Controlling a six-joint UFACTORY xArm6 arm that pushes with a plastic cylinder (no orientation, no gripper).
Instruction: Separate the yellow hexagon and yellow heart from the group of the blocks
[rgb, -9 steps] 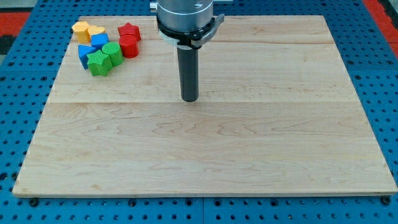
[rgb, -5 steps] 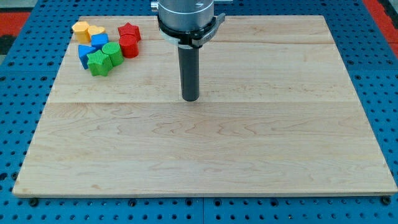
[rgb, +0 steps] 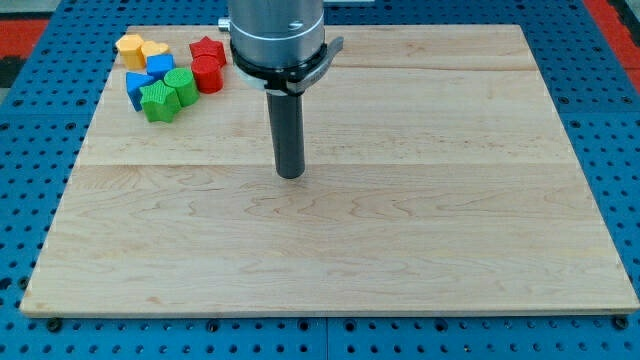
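The yellow hexagon (rgb: 130, 46) and the yellow heart (rgb: 154, 50) lie side by side at the top left of the wooden board (rgb: 400, 250), touching the group. Right below them are two blue blocks (rgb: 159, 66) (rgb: 137, 87), two green blocks (rgb: 157, 102) (rgb: 181, 87), a red cylinder (rgb: 208, 73) and a red star (rgb: 208, 49). My tip (rgb: 290, 176) rests on the board near its middle, well to the right of and below the whole cluster, touching no block.
The board lies on a blue perforated table (rgb: 40, 130). The arm's grey body (rgb: 276, 35) hangs over the board's top middle, just right of the red blocks.
My tip has moved a little to the left and toward the view's bottom. The blocks have not moved.
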